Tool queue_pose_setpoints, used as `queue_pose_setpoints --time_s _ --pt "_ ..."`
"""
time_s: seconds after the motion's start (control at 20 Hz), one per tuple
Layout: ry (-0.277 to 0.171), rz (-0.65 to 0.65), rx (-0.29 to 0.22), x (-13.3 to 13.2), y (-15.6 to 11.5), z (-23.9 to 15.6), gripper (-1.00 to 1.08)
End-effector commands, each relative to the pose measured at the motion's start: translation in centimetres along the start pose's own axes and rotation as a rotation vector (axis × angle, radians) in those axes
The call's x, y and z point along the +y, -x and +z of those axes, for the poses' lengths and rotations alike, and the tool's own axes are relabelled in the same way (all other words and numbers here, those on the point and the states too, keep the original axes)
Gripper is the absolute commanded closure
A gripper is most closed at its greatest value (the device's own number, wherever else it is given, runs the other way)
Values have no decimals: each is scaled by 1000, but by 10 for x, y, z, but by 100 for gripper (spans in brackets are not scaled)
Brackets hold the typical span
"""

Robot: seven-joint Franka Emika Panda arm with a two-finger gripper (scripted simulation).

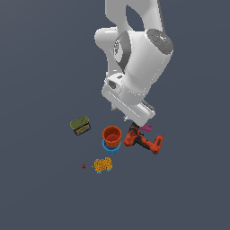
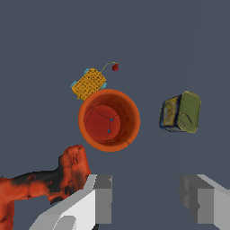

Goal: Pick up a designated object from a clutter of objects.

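the hand [image 2: 146, 202] hangs wide open and empty above the orange cup [image 2: 109, 120], which stands upright beside the drill [image 2: 42, 184] and tin [image 2: 181, 112].

Blue plastic cup [image 1: 111, 147] mostly hidden behind the orange-red tapered plastic cup [image 1: 112, 135], unseen from the wrist, orange-and-black power drill [image 2: 40, 184] cut by the frame edge beside the gripper [image 2: 150, 197], fingertips partly hidden in the exterior view, small pink piece [image 1: 145, 128] too small to identify

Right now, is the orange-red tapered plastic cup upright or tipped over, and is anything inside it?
Upright and empty: the orange-red tapered plastic cup shows its round open mouth to the wrist view, bare bottom visible inside.
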State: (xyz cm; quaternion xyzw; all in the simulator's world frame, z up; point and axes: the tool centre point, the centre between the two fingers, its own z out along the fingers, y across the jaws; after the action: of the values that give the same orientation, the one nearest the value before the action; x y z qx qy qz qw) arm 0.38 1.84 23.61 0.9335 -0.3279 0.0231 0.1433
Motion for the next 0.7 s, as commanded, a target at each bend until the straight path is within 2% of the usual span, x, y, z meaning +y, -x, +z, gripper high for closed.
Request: queue_pose_setpoints --time_s 0.0,0.65 --pt "15 46 13 0 0 4 -20" --pt "72 278 93 -2 -1 24 -20"
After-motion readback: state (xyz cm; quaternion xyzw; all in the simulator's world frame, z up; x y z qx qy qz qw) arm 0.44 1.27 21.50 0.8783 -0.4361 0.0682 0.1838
